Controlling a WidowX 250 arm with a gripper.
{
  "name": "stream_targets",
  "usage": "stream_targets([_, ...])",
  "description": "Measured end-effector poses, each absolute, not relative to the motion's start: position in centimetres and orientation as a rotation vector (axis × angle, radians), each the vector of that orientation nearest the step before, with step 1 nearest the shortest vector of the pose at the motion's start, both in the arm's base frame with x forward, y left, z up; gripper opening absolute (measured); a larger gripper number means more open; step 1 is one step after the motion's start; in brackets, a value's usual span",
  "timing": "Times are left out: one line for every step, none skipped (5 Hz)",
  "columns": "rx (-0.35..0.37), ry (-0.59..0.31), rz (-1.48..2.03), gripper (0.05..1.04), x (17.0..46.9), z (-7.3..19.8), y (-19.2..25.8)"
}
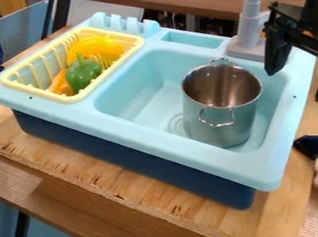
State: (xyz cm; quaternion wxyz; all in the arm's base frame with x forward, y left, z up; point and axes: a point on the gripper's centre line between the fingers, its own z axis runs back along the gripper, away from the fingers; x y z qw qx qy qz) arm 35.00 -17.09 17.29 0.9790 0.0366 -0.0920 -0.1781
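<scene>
Metal pot (222,122) stands upright in the main basin (137,91) of a pale blue toy sink (156,135), on the basin's right side. It is open at the top, and its shiny inner wall shows. One wire handle (216,118) is on its front side, another (222,61) at the back of its rim. Round drain markings (177,123) show in the basin floor just beside the pot, on the left in the view.

The black hand (296,86) hangs at the upper right, near the pot and apart from it. It is released, its two fingers spread well apart: one is above the sink near the grey faucet (247,30), the other at the right edge of the view. It grasps nothing.

On the left part of the sink sits a pale yellow slatted basket (72,99). In it are a green toy pepper (84,74), a rounded yellow piece (94,46) behind the pepper, and an orange piece (58,84) to the pepper's left, partly hidden by it; I cannot tell what the yellow and orange pieces are. Behind the main basin is a small shallow compartment (194,39). The sink's dark blue base (123,160) rests on the wooden table (153,203).
</scene>
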Motion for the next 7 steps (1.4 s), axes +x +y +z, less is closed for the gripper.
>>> stream_targets([-0.005,-0.149,-0.347,0.999,34.6,14.4,-17.0])
stream_targets([-0.078,-0.142,-0.299,0.999,34.5,13.1,-15.6])
stream_targets([-0.185,-0.151,-0.253,0.999,33.9,12.0,-13.9])
stream_targets([-0.160,-0.165,-0.243,0.999,34.1,12.5,-12.1])
stream_targets([-0.033,-0.100,-0.253,0.999,33.8,13.1,-9.4])
stream_targets([0.105,-0.049,-0.241,0.999,33.8,14.9,-6.5])
stream_targets([0.181,0.016,-0.225,0.999,33.3,15.9,-3.9])
